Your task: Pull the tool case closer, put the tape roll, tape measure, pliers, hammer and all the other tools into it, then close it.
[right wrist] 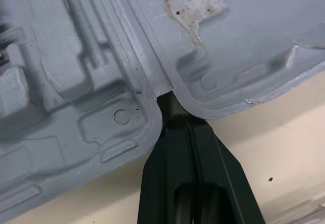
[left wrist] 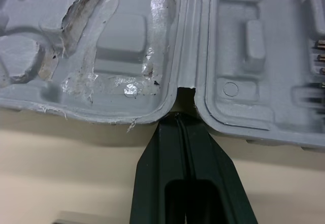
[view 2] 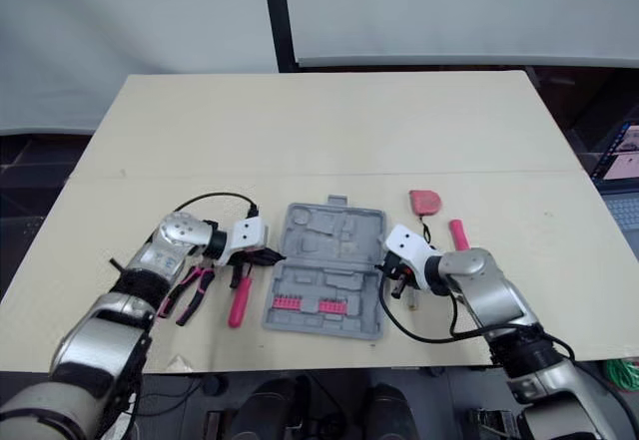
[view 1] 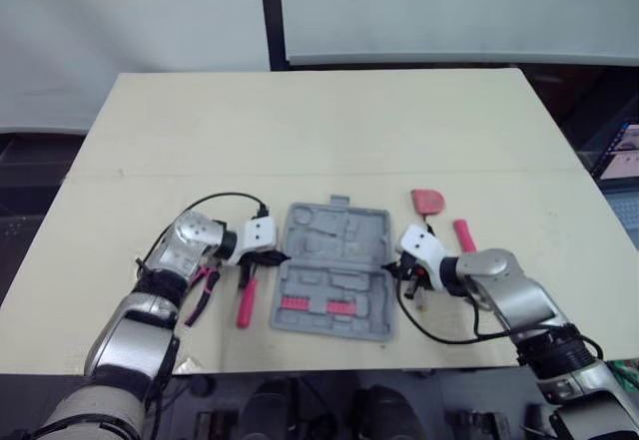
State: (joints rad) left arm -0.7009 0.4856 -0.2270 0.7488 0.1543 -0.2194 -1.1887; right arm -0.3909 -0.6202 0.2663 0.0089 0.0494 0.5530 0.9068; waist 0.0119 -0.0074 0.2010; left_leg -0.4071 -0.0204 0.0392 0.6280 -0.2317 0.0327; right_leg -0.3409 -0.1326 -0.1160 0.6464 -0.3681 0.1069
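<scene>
The grey tool case point(view 1: 334, 260) lies open near the table's front edge, with pink bits point(view 1: 318, 306) in its near half. My left gripper point(view 1: 280, 257) is shut, its tips pressed into the hinge notch on the case's left side point(left wrist: 179, 118). At the right side, my right gripper point(view 1: 395, 269) is shut too, with its tips in the opposite hinge notch point(right wrist: 170, 101). Pink-and-black pliers point(view 1: 205, 290) and a pink-handled tool point(view 1: 246, 302) lie left of the case. A red tape measure point(view 1: 427, 201) and another pink handle point(view 1: 464, 235) lie right of it.
The beige table point(view 1: 319, 131) stretches far behind the case. Its front edge runs just below the case. A laptop screen point(view 1: 621, 153) shows off the table's right side.
</scene>
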